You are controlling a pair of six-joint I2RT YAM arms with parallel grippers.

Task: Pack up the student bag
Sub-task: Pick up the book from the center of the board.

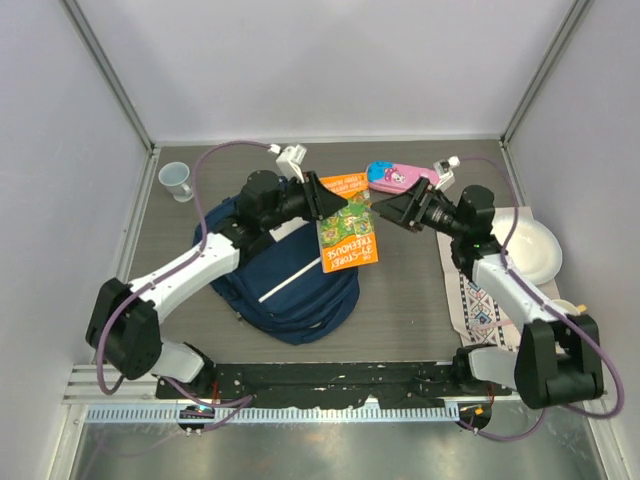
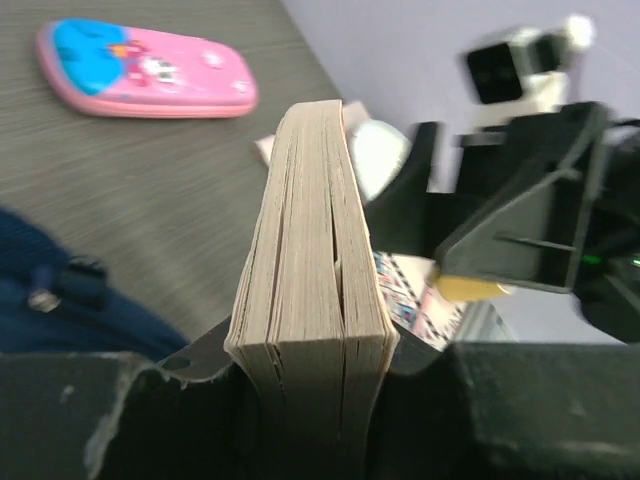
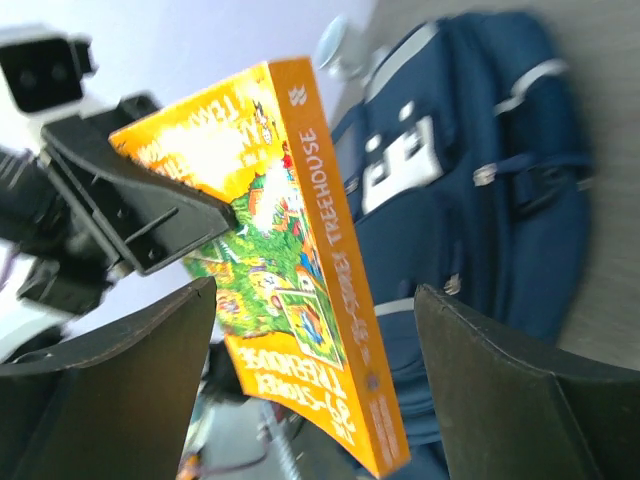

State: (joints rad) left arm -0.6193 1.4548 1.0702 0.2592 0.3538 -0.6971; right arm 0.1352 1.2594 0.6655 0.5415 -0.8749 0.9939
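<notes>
left pincer (image 1: 322, 203): clamped on the book (image 1: 347, 230). One finger sits on each cover with the page block squeezed between them.
book: orange, held clear of the table (image 1: 400, 300), tilted, with the cover showing in the top view.
right pincer (image 1: 387, 212): fingers spread wide, facing the book's free edge from the right. The wrist view shows the book in the gap, and I see no contact with either finger.
student bag (image 1: 290, 285): navy, lying flat on the table left of centre, between the arm bases and the two pincers. The white patch and stripe trim face up.
bag vs left pincer: the left forearm runs across the bag. The pincer sits above its far edge, and the book hangs over the far-right corner, not touching the fabric.
bag vs right pincer: apart. The pincer is off to the bag's right, beyond the book.
bag contents: cannot tell, no opening shows in any view.
pencil case (image 1: 395, 177): pink and blue, shut, flat on the table just beyond the two pincers.
bowl (image 1: 555, 255): white, on a patterned mat (image 1: 480, 305) at the right edge, beside the right arm. Only its white inside shows.
cup (image 1: 175, 172): small, pale, upright in the far-left corner, well apart from the bag. Too small to tell what is inside.
</notes>
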